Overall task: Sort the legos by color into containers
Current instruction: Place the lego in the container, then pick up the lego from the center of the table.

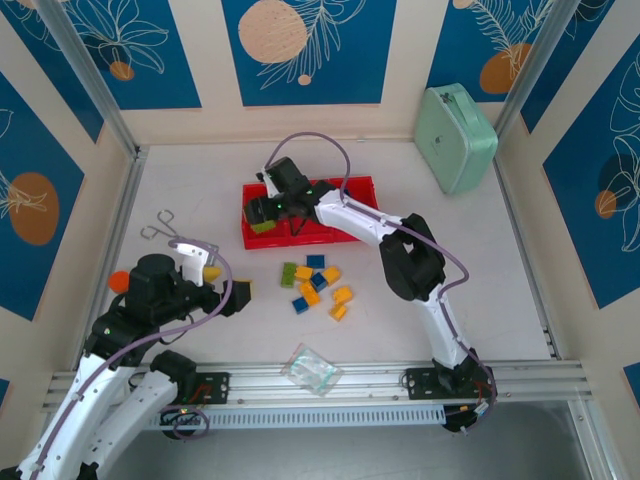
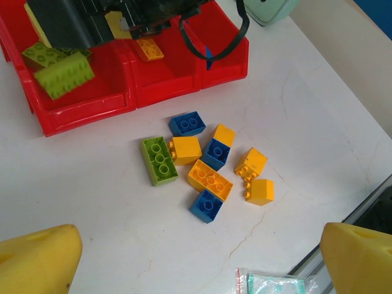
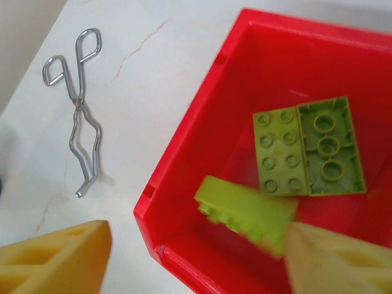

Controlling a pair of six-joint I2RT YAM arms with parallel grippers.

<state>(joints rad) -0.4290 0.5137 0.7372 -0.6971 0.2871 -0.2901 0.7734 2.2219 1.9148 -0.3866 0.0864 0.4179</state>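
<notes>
At the far left we see metal tongs (image 1: pixel 160 228) lying flat on the white table (image 1: pixel 480 280). Just near of them our left gripper (image 1: pixel 228 282) hovers above the table. Its yellow fingers (image 2: pixel 37 260) are spread wide with nothing between them.

To its right the loose legos (image 1: pixel 315 288) lie in a tight cluster at the middle of the table, near of the containers. A long lime green brick (image 2: pixel 159 160) marks the cluster's left edge and touches an orange-yellow brick (image 2: pixel 185 149). Three blue bricks (image 2: pixel 187 123) are mixed in among more orange-yellow ones.

Far of the cluster, three red bins (image 1: pixel 362 190) stand joined in a row. Our right gripper (image 1: pixel 268 212) hangs over the left bin (image 3: pixel 184 153) with its fingers (image 3: pixel 337 263) apart, gripping nothing. A blurred lime brick (image 3: pixel 248 214) shows between them, close against one finger, and we cannot tell whether it touches. On that bin's floor two lime bricks lie side by side, touching: a studs-up brick (image 3: pixel 280 150) and an upside-down brick (image 3: pixel 331 147). The middle bin (image 2: pixel 162 92) holds a single orange brick (image 2: pixel 149 49).

A clear bag (image 1: pixel 312 368) lies at the table's near edge. A mint-green case (image 1: pixel 455 137) stands at the far right.
</notes>
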